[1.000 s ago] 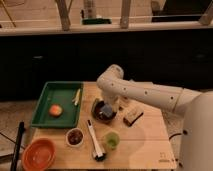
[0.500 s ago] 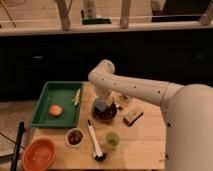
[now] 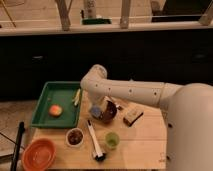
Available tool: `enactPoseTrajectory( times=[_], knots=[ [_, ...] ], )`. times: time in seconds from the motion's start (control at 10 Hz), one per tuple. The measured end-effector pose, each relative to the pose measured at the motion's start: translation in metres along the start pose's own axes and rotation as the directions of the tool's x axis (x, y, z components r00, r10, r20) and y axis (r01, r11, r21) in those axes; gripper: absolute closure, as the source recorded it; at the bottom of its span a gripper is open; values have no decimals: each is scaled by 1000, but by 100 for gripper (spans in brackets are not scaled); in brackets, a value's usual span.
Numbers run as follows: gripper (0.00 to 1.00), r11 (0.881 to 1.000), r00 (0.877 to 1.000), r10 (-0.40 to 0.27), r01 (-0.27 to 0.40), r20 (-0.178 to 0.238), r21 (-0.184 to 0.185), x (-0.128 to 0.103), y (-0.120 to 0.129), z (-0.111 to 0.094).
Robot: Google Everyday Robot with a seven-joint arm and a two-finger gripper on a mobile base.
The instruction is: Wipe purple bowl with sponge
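Purple bowl (image 3: 110,114): centre of frame, a little below the middle, upright on the wooden table (image 3: 142,147). Sponge (image 3: 96,111): blue-grey block at the bowl's left rim, touching it or just beside it; cannot tell which. Gripper (image 3: 102,105): low over the bowl's upper-left edge, close above the sponge, at the end of the white arm reaching in from the right of frame. Shut; cannot tell whether clamped on the sponge; hidden under the wrist.

Outward from there: tan-and-brown block (image 3: 132,116) just right of the bowl. Green cup (image 3: 112,140) below it. Long brush (image 3: 95,142) lower left of the bowl. Small white bowl (image 3: 75,136) beside that. Green tray (image 3: 60,85) left of centre, with an orange fruit (image 3: 55,109) inside. Orange bowl (image 3: 38,154) in the lower-left corner, well apart.

Step in hand, as judged: sponge at the rim, wipe about to begin or barely begun. Next move calls for carrying the sponge inward over the rim, pressing lightly onto the glossy inside and sweeping round without shoving the bowl toward the tan block.
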Motion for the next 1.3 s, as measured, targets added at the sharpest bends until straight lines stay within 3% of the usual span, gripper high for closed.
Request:
enactPoseTrajectory(
  times=[0.3,0.5,1.0,1.3],
  knots=[
    [100,1000,1000,22,-22,13,-11,11,38,-4],
    [100,998,998,65,-65,8,-16,31,58,-5],
    [100,993,993,116,-117,-28,-25,76,40,-1],
    [100,998,998,62,-62,-12,-7,69,22,-2]
  ],
)
